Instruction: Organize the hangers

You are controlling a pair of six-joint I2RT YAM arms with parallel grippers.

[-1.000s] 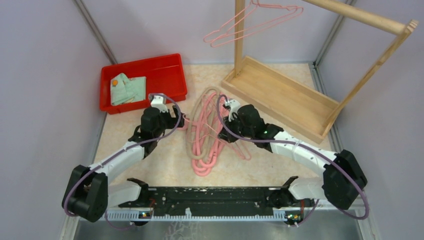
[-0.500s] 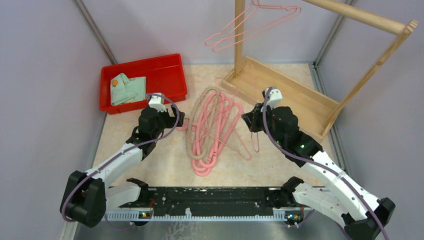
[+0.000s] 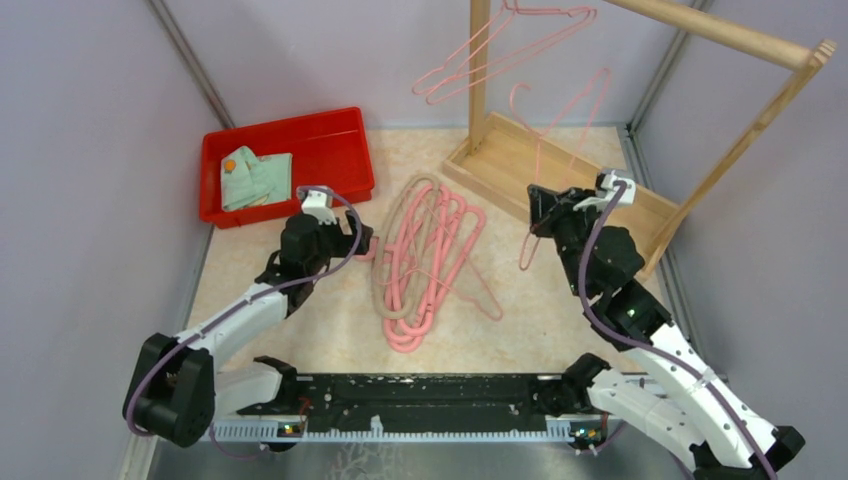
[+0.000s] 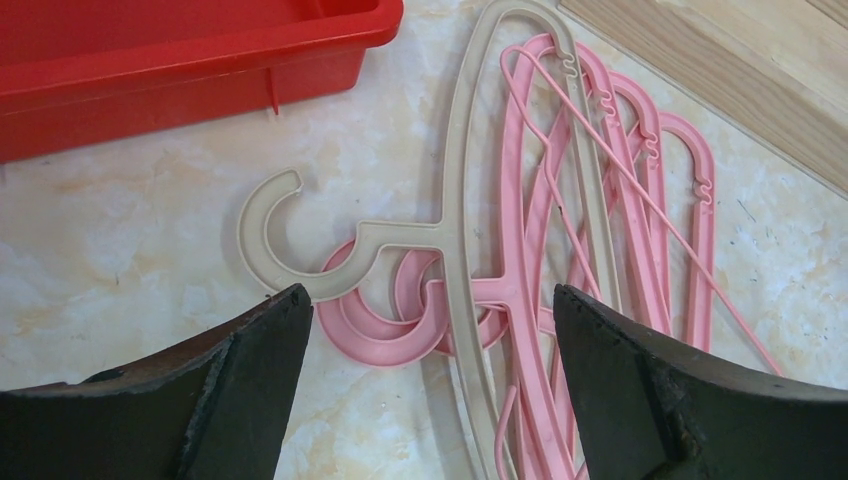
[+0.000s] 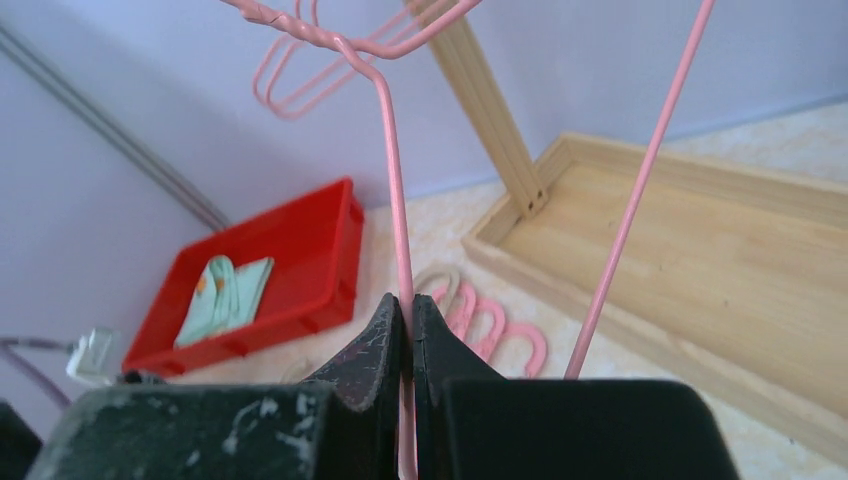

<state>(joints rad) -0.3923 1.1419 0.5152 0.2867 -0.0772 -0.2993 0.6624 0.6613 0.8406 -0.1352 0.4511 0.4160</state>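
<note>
One wire hanger [image 5: 390, 200] aloft.
Our wrist views show right gripper [image 5: 405, 322] pinching it, left gripper [image 4: 430, 320] wide over beige hanger [image 4: 400, 234].

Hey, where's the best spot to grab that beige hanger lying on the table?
Take the beige hanger at the short neck between hook and body, coming straight down. It lies flat on top of the pink hangers, and that neck sits between the fingers of the open left tool.

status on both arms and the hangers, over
Right gripper shut on pink wire hanger, held up near wooden rack. Left gripper open, over beige hanger lying among pink hangers. Nothing seen in the way.
</note>
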